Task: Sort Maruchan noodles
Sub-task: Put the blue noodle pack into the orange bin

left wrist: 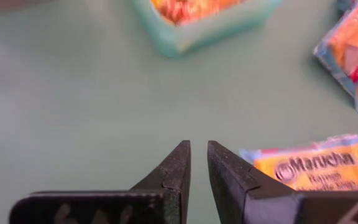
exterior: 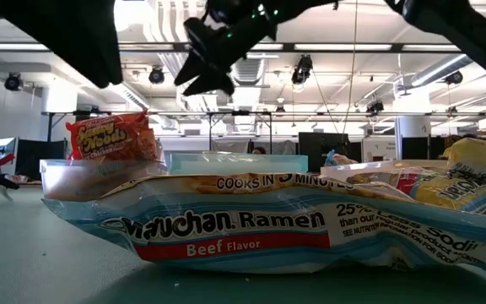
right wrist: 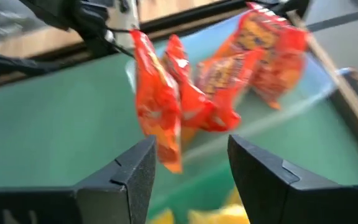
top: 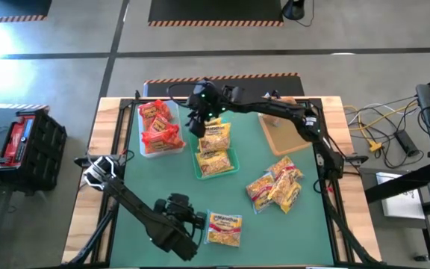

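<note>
While the right arm reaches across the far half of the green table [top: 163, 172] in the high view, its right gripper [top: 197, 119] hangs between the clear bin [top: 172, 145] of red-orange packets [top: 159, 125] and the teal bin [top: 231, 169] of yellow packets [top: 215, 149]. A tan bin [top: 284, 133] sits farther right, near the table's far edge. On the bare mat to the right lies a loose heap of yellow and pink-red packets [top: 276, 187], well apart from the bins. The left gripper [top: 197, 220] sits near the front edge, just beside a single Beef packet [top: 225, 229].

From the low view, that same packet fills the foreground (its label reads Maruchan Ramen, Beef Flavor) [exterior: 260, 232], lying flat on the table. Behind it stand the clear bin [exterior: 57, 179] with a red-orange packet [exterior: 112, 137] upright in it, and the teal bin [exterior: 239, 162]. The right gripper [exterior: 209, 51] is overhead, clear of the bins.

Through the left wrist view, the left gripper [left wrist: 197, 163] has its fingers nearly together with only a thin gap, gripping nothing, above bare mat. The Beef packet [left wrist: 319, 169] lies just beside one finger; a corner of the teal bin [left wrist: 197, 31] shows beyond.

Through the right wrist view, the right gripper [right wrist: 191, 168] stands partly open and empty, with the red-orange packets [right wrist: 216, 81] in the clear bin [right wrist: 316, 93] beyond it and a bit of yellow packet [right wrist: 235, 214] below.
</note>
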